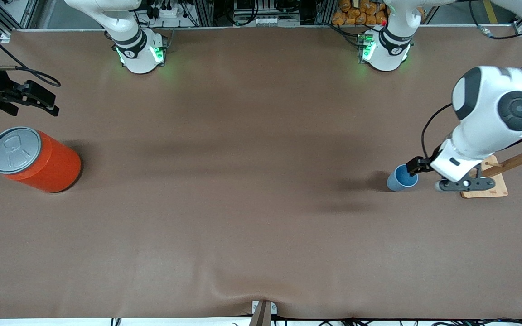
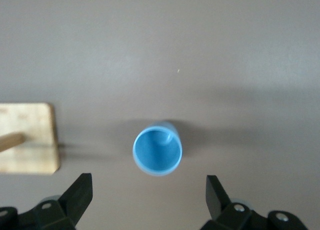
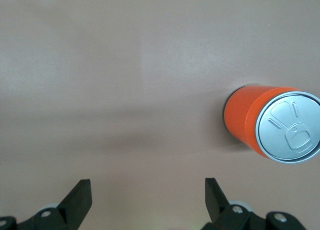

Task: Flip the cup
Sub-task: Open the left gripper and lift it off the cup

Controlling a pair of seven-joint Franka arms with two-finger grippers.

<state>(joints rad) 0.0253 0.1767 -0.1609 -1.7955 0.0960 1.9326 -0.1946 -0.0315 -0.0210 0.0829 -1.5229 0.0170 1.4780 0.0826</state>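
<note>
The cup (image 1: 402, 178) is small and light blue. It stands upright on the brown table with its mouth facing up, toward the left arm's end. In the left wrist view the cup (image 2: 157, 150) shows its hollow inside. My left gripper (image 1: 417, 168) hovers high above the cup's rim, on the side of the wooden stand. It is open (image 2: 149, 191), and the cup sits clear of both fingertips. My right gripper (image 1: 45, 102) waits at the right arm's end, open (image 3: 147, 191) with nothing between its fingers.
A large orange can (image 1: 36, 159) with a grey pull-tab lid stands near the right gripper and also shows in the right wrist view (image 3: 270, 124). A wooden stand with pegs on a square base (image 1: 487, 185) sits right beside the cup, under the left arm (image 2: 27, 137).
</note>
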